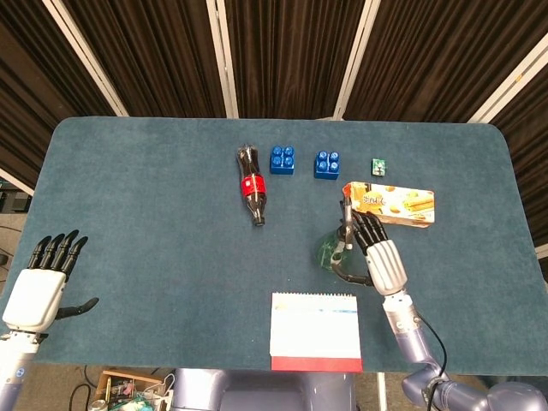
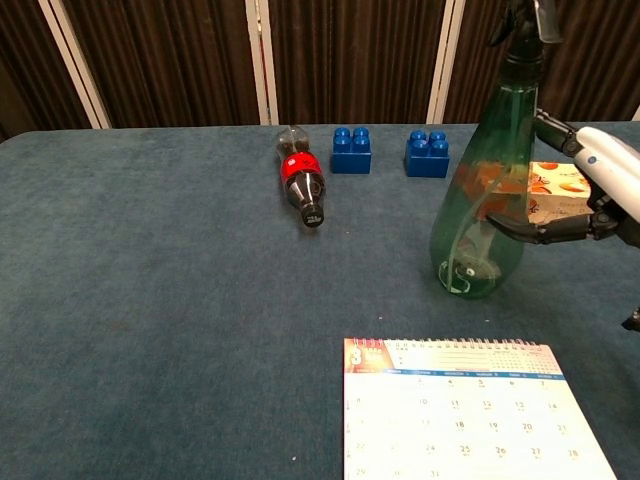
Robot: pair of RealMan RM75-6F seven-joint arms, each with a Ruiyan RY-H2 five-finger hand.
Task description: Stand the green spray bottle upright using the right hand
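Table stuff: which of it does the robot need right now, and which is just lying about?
Needed:
green spray bottle, standing upright
right hand, around the bottle

Just lying about:
cola bottle, on its side
two blue blocks
snack box
calendar
small green packet
left hand, idle

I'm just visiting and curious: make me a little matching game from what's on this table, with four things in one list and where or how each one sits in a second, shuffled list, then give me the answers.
Things:
1. green spray bottle
2. cola bottle
3. calendar
4. snack box

States or places:
A. lying on its side, cap toward the robot
B. at the table's near edge, in front of the robot
C. upright, the right hand around it
D. lying flat behind the spray bottle, right of the blue blocks

Pairs: 1-C, 2-A, 3-B, 4-D
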